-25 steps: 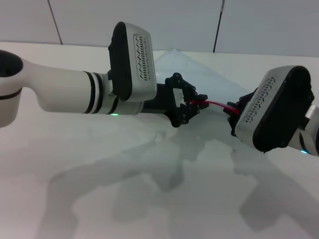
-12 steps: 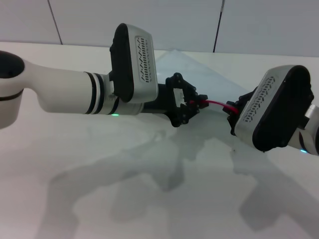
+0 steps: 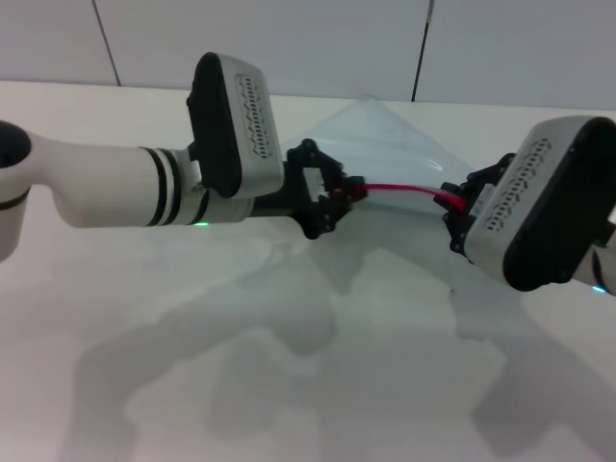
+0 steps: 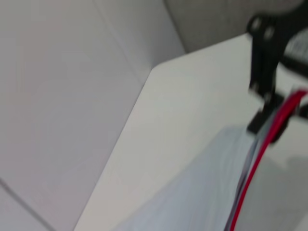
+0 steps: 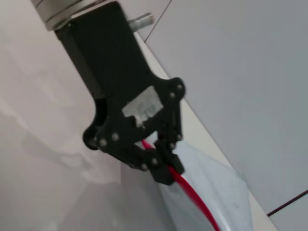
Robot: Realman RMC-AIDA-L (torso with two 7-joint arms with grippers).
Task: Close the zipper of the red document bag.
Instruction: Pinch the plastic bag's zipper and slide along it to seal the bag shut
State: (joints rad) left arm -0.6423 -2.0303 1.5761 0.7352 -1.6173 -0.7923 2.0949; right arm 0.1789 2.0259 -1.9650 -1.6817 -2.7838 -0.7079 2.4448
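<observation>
The red document bag (image 3: 385, 144) is a translucent pale pouch held up off the table, its far corner rising toward the wall. The zipper (image 3: 404, 190) runs as a thin red strip stretched between both grippers. My left gripper (image 3: 350, 190) is shut on the zipper's left end; the right wrist view shows this left gripper (image 5: 166, 169) pinching the zipper (image 5: 192, 198). At the strip's right end my right gripper (image 3: 452, 205) is shut on the bag's red edge. In the left wrist view this right gripper (image 4: 263, 126) grips the zipper (image 4: 260, 161) above the bag (image 4: 192, 197).
Below both arms the white table (image 3: 241, 385) shows only their shadows. A panelled wall (image 3: 337, 38) stands close behind the bag. Both forearms, left (image 3: 106, 188) and right (image 3: 549, 221), hover low over the table.
My left gripper has slid left along the zipper, so a longer red stretch shows between the grippers. The right gripper has shifted slightly up, still holding.
</observation>
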